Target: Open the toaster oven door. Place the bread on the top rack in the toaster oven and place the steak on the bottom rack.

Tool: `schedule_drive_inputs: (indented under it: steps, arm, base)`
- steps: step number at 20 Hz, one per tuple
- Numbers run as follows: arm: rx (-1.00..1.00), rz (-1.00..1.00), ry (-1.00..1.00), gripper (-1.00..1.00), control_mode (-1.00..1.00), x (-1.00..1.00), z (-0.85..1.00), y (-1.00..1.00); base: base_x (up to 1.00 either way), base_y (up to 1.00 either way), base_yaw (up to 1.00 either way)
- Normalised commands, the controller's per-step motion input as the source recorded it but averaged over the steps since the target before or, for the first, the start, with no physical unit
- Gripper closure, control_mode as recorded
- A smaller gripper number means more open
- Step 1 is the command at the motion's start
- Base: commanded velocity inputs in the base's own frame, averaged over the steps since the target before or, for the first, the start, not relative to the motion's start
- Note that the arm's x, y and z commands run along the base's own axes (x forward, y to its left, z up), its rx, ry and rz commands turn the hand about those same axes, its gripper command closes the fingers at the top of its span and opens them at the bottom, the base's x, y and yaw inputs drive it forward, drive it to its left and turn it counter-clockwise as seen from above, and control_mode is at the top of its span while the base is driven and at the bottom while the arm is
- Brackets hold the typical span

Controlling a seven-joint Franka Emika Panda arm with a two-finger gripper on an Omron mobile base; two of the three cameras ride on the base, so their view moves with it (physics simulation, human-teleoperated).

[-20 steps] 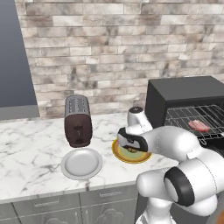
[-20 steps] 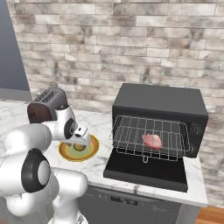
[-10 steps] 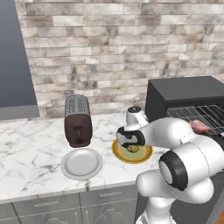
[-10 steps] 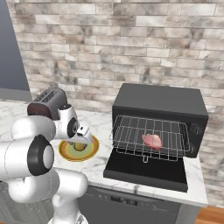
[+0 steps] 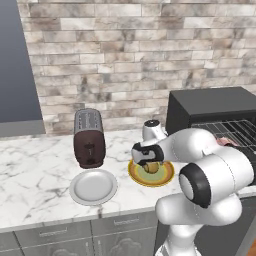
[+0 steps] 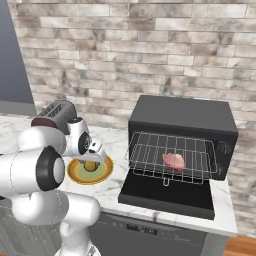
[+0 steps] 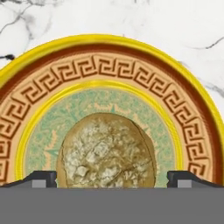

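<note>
Left base view: the gripper (image 5: 149, 163) hangs over the bread (image 5: 150, 168) on a yellow-rimmed plate (image 5: 166, 178) on the marble tabletop (image 5: 30, 170). Right base view: the steak (image 6: 173, 161) lies lengthwise on a rack pulled out above the lowered toaster oven door (image 6: 167, 194). Hand view: gripper (image 7: 112, 178) spread wide and empty, fingertips (image 7: 40, 178) flanking the round bread (image 7: 106, 151), no contact visible.

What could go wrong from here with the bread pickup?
1. The open claw straddles the bread on the plate; the round roll may slip as the fingers close.
2. The steak lies on a pulled-out rack; carrying bread in could bump it.
3. The oven door lies open, in the arm's way.
</note>
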Motion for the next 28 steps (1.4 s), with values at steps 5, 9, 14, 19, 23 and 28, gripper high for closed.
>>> schedule_drive_inputs:
  steps: [5,9,14,19,23,28]
  arm:
    - [0.0,0.0,0.0,-1.0,-1.0,0.0,-0.1,0.0]
    - [0.0,0.0,0.0,-1.0,-1.0,0.0,-0.13,0.0]
    - [0.0,0.0,-0.02,-1.0,-1.0,0.0,-0.08,0.0]
    - [0.0,0.0,-0.07,1.0,-1.0,0.0,0.02,0.0]
    - [0.0,0.0,-0.03,1.0,-1.0,-0.03,0.13,-0.03]
    - [0.04,-0.01,0.01,1.0,-1.0,-0.04,0.28,-0.07]
  base:
    - [0.0,0.0,0.0]
    - [0.0,0.0,0.0]
    - [0.0,0.0,0.0]
    - [0.0,0.0,0.0]
    - [0.0,0.0,0.0]
    - [0.0,0.0,0.0]
